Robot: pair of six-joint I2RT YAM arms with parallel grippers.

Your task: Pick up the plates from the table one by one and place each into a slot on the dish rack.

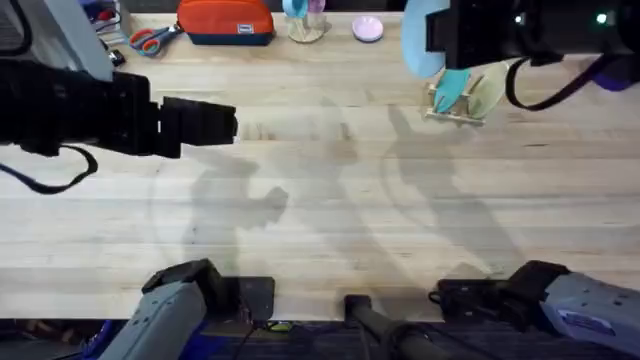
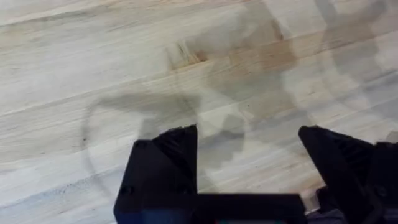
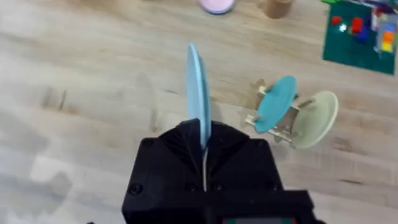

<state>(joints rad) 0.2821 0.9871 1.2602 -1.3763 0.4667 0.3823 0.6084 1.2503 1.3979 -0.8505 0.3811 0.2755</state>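
Above the rack (image 3: 286, 121), the right gripper (image 3: 202, 146) pinches the blue plate (image 3: 196, 87) on edge, rack just beside it. Teal plate (image 3: 277, 102) and cream plate (image 3: 314, 118) already stand slotted. Left gripper (image 2: 249, 162) hangs spread, well apart.

A pale sky-blue round plastic plate (image 3: 198, 87) shows edge-on between black gripper fingers (image 3: 180, 149). On the small light-wood dish rack (image 3: 273, 127) stand a teal plate (image 3: 277, 102) and, beside it, a cream plate (image 3: 314, 118). The light butcher-block table (image 1: 330, 200) shows plank seams and brown grain.
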